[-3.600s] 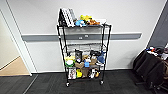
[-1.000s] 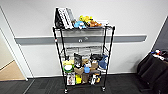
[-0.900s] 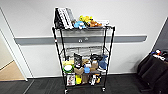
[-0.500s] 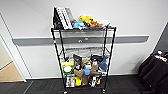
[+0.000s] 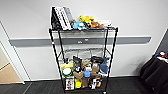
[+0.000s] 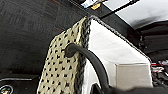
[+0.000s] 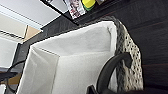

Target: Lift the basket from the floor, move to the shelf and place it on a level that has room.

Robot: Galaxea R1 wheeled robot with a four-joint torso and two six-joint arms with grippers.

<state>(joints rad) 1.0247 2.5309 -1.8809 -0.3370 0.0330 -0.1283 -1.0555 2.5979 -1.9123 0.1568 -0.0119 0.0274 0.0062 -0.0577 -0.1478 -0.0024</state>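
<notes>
The shelf (image 5: 82, 57) stands straight ahead against the white wall in the head view. Its top tier carries books (image 5: 61, 17) and plush toys (image 5: 86, 22). The level (image 5: 85, 50) below that is bare grey mesh, and the lower tiers are packed with goods. The basket (image 6: 112, 50) hangs above the dark floor, showing speckled woven sides, a dark rim and a white lining. Its dark handle (image 6: 90, 60) runs into my left gripper (image 6: 100, 90). In the right wrist view the basket (image 7: 75, 55) hangs by its other handle (image 7: 110, 67), held in my right gripper (image 7: 95, 90).
A black draped object (image 5: 155, 70) stands to the right of the shelf. A grey rail (image 5: 30, 41) runs along the wall. At the far left a doorway opens onto a wooden floor (image 5: 8, 75). Dark carpet lies in front of the rack.
The head camera has drawn closer to the shelf, which now looks larger. The black object has slid toward the right edge.
</notes>
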